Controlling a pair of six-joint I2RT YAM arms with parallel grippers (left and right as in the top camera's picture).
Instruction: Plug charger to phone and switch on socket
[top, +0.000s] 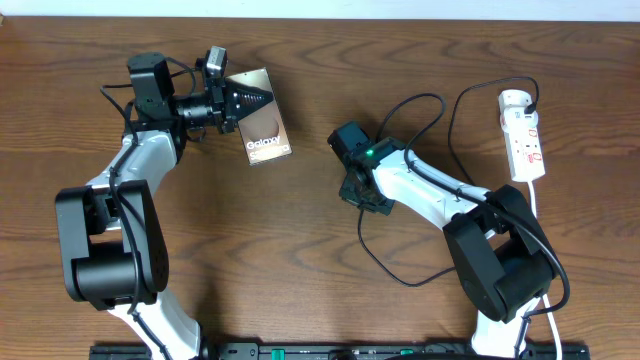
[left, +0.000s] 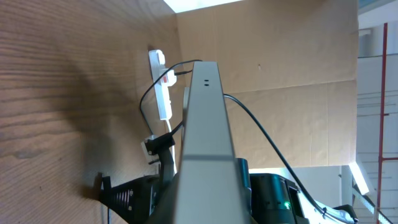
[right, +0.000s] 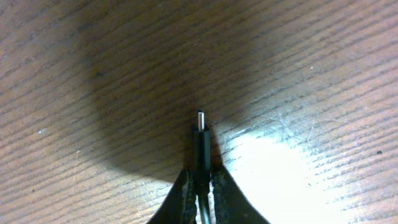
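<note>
My left pincer (top: 238, 100) gripped the glossy bronze flat phone (top: 268, 135), which jutted ahead of it. My right pincer (right: 201, 179) was pinched tight on the thin black charger cable (right: 200, 146), tip protruding just ahead.

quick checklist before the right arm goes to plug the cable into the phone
1. Left gripper shut on phone: ok.
2. Right gripper shut on charger, tip protruding: ok.
3. Tip lined up with the phone's port: not ok, they are well apart and the tip faces the table.
4. Charger's other end at the socket: ok, seemingly plugged in.
5. Socket switched on: cannot tell.
</note>
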